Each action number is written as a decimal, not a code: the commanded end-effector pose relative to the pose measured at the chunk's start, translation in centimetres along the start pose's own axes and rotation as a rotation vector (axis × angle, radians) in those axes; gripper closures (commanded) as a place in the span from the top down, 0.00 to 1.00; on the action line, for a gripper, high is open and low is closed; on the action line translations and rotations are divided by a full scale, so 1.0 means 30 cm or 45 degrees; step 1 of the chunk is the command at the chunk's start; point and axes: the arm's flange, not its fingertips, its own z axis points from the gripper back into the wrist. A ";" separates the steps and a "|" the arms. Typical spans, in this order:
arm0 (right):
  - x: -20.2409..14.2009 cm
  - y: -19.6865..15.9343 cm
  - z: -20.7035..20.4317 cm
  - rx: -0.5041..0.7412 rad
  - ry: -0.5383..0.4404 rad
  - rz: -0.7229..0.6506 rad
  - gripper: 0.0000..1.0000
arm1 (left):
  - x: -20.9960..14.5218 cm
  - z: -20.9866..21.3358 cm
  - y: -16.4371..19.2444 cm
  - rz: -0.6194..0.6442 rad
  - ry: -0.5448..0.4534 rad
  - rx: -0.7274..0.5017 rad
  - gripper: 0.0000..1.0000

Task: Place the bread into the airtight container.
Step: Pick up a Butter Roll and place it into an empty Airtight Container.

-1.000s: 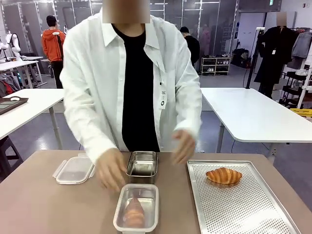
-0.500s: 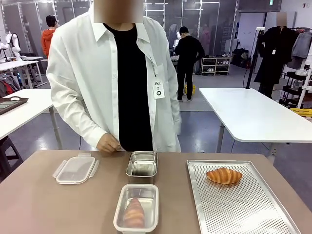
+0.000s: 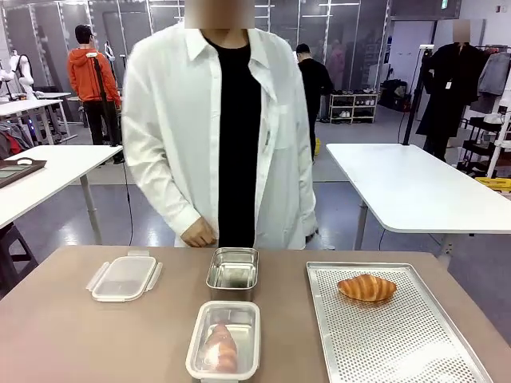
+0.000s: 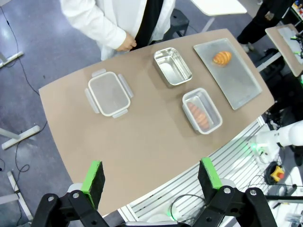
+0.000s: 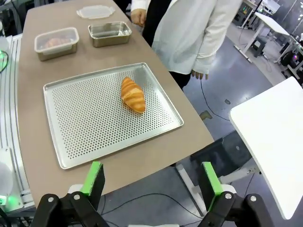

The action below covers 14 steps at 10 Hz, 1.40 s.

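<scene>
The left gripper (image 4: 151,177) and right gripper (image 5: 150,177) gape empty. The croissant (image 5: 132,94) lies on its tray (image 5: 85,132), well beyond the latter.

The table (image 3: 72,335) had a smooth, matt brown top. The tray (image 3: 383,351) was dull silver metal, punched all over with small holes. The open box (image 3: 231,294) was brushed metal with a soft shine on its walls. The container (image 3: 194,343) looked like metal with a clear plastic lid on it, and the loose lid (image 3: 122,278) was cloudy, smooth plastic. The bread (image 3: 366,287) on the tray had a glossy, ridged golden crust. The person's shirt (image 3: 168,120) was white, matt cloth. The left gripper (image 4: 151,175) had matt black fingers with green, rubbery-looking pads (image 4: 94,176).
</scene>
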 end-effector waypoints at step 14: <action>0.433 0.231 -1.036 0.190 0.737 0.604 1.00 | 0.000 0.002 0.000 -0.025 0.000 -0.019 1.00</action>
